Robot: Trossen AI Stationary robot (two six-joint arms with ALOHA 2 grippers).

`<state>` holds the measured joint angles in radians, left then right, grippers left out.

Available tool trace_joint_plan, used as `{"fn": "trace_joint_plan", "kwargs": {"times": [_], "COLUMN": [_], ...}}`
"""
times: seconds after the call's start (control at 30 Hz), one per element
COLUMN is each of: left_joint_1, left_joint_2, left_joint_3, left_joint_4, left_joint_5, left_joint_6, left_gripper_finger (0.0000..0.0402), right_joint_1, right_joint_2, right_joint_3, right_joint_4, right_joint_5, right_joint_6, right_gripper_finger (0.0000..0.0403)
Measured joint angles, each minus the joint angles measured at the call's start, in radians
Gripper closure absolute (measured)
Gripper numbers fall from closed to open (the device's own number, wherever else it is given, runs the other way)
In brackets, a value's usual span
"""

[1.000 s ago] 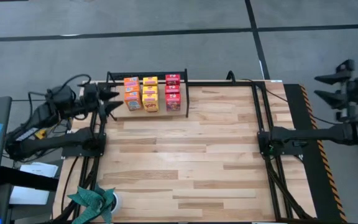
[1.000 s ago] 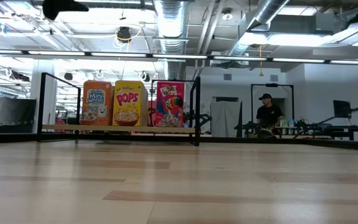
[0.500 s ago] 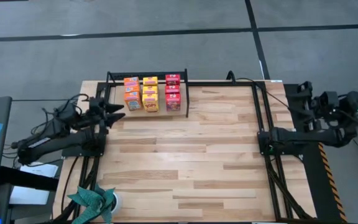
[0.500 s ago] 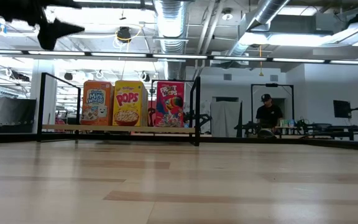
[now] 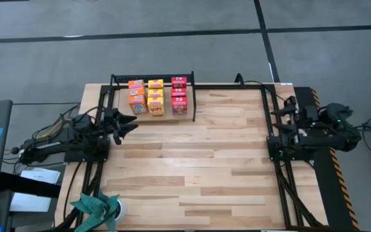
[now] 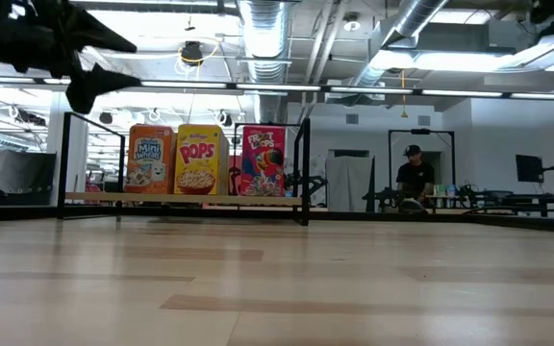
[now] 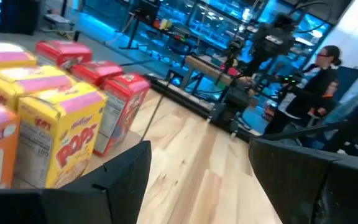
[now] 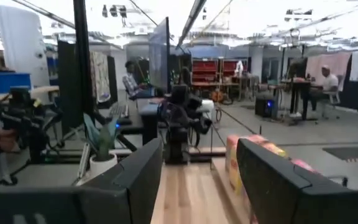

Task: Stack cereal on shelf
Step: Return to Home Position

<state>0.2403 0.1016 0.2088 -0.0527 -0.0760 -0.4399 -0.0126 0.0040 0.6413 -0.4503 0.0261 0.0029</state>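
Both arms have pulled in to the sides of the table [image 5: 205,167]. The left gripper [image 5: 128,126] hangs just near of the shelf [image 5: 152,77], fingers spread, holding nothing. The right gripper [image 5: 277,120], at the right edge, is spread and empty too. The cereal [image 5: 154,96] stands in rows on the shelf, far left. A green plant [image 5: 98,207] sits at the near left corner.

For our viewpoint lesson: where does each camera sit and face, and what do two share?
High view: above the table, facing straight down; both arms, left end effector near the shelf, right end effector near the right edge.
Low view: tabletop height, facing the shelf; left end effector overhead.
Left wrist view: on the left arm, facing the cereal boxes past open fingers.
Right wrist view: on the right arm, facing across the table past open fingers.
Shared: high and low show the shelf.
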Motion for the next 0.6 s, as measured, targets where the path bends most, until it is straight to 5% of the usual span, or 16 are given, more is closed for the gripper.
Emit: {"fn": "trace_joint_plan", "kwargs": {"times": [0.6], "left_joint_1": [-0.175], "left_joint_2": [0.000], "left_joint_3": [-0.195], "left_joint_4": [0.177], "left_joint_5": [-0.177], "left_joint_6": [-0.042], "left_gripper_finger": [0.0141], "right_joint_1": [-0.002], "right_joint_2": [0.000], "right_joint_3": [-0.247], "right_joint_4": [0.185], "right_joint_5": [0.002], "right_joint_6": [0.030], "right_gripper_finger": [0.0171]}}
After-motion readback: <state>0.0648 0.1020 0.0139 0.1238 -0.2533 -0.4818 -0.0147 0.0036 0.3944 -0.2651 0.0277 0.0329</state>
